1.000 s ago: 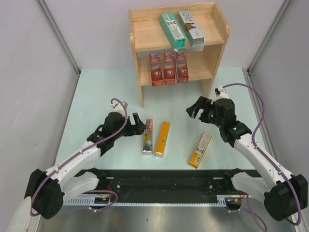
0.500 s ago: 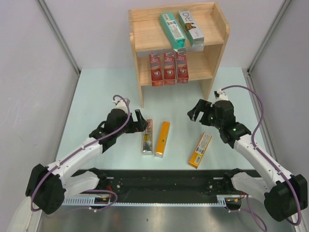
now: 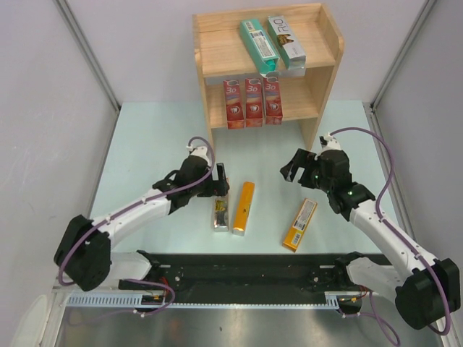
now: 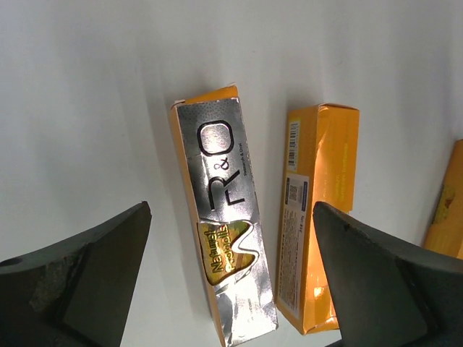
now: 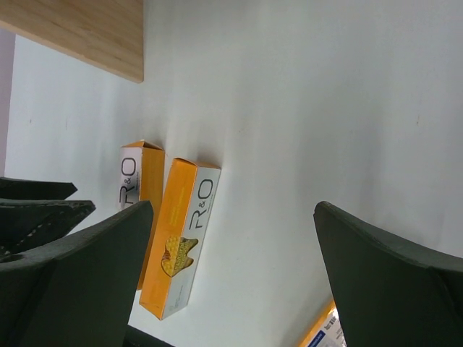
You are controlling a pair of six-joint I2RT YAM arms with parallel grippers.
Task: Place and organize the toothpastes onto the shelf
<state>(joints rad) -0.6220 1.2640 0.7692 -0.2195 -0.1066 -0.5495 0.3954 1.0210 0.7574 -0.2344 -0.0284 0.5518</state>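
On the worktop (image 3: 145, 137) lie three toothpastes: a silver carton (image 3: 219, 211), an orange carton (image 3: 244, 207) just beside it, and a yellow-orange carton (image 3: 300, 224) well apart. The shelf (image 3: 329, 79) holds five: three red cartons (image 3: 252, 103) below, a teal carton (image 3: 258, 45) and a second silver carton (image 3: 287, 42) above. The left tool (image 3: 223, 181) hangs over the silver carton, jaws apart. The right tool (image 3: 293, 165) is spread wide, holding nothing.

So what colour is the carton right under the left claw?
The carton is shiny silver with orange sides, clearest in the left wrist view.
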